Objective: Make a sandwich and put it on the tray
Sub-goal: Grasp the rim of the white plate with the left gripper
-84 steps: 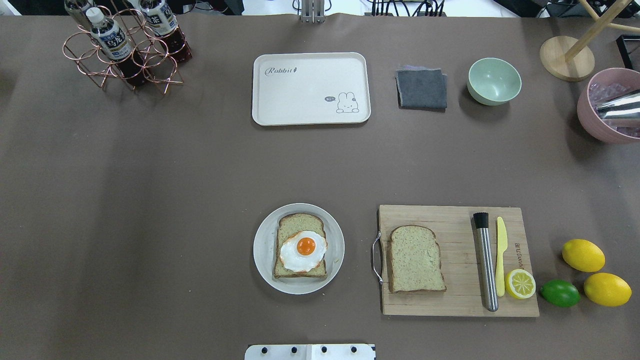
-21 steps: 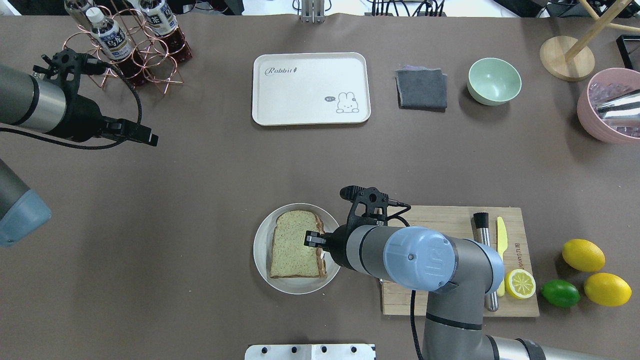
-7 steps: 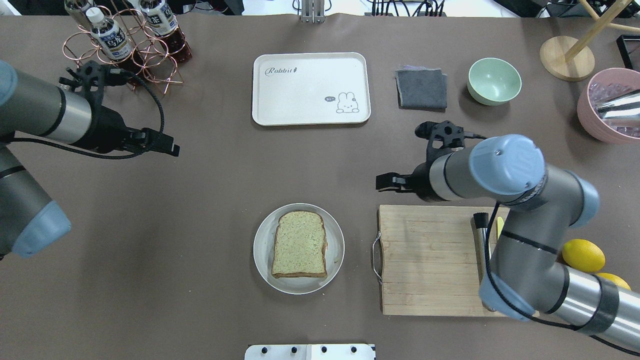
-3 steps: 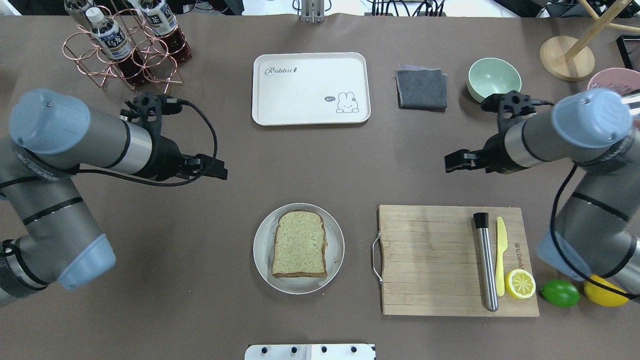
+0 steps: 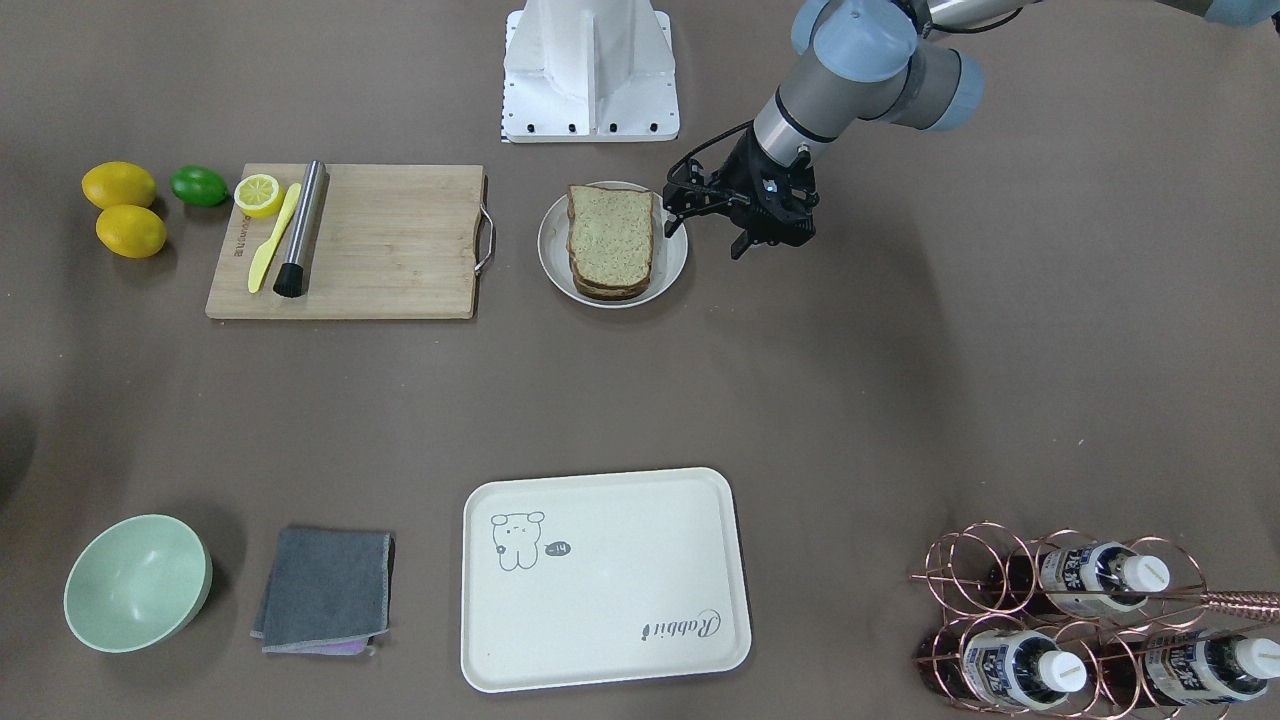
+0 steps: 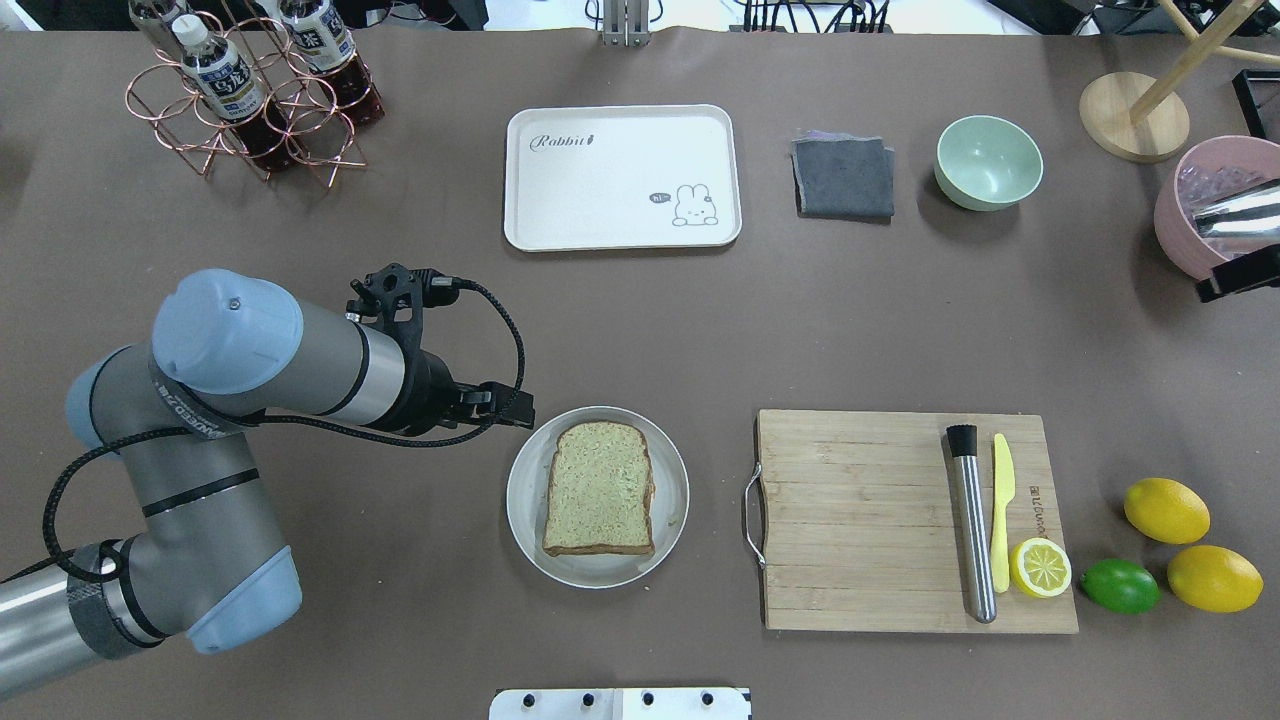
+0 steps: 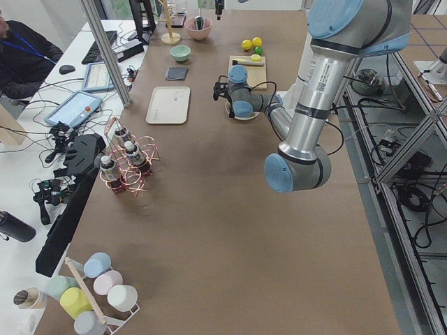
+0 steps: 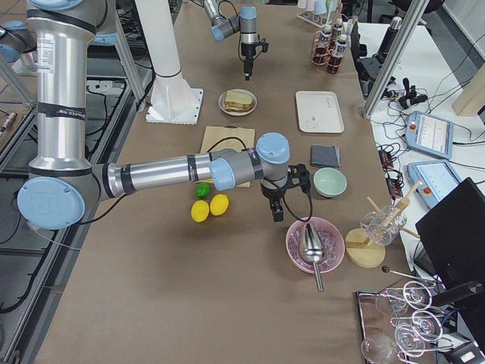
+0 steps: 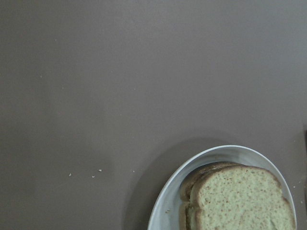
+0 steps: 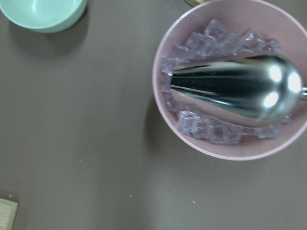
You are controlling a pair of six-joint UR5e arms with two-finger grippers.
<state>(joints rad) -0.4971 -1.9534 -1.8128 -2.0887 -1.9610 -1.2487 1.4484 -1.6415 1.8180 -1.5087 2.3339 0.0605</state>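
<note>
The sandwich [image 6: 600, 488] lies on a round white plate [image 6: 520, 500] near the table's front middle. Only its speckled top slice shows; a second slice edge peeks out under it in the left wrist view [image 9: 240, 199]. My left gripper [image 6: 512, 412] hovers just off the plate's rim, open and empty, its fingers spread in the front-facing view [image 5: 704, 238]. The cream tray [image 6: 622, 177] sits bare at the far middle. My right gripper [image 6: 1238, 283] is at the right edge beside the pink bowl; it is empty, but I cannot tell whether it is open or closed.
A wooden cutting board [image 6: 860, 520] right of the plate carries a steel muddler [image 6: 972, 525], yellow knife and lemon half. Lemons and a lime [image 6: 1120, 586] lie beyond it. A grey cloth [image 6: 843, 177], green bowl [image 6: 988, 160], pink ice bowl [image 10: 230, 81] and bottle rack [image 6: 250, 90] line the back.
The second slice went from the board onto the egg slice. My right arm then withdrew to the right edge, and my left arm swung in to the plate.
</note>
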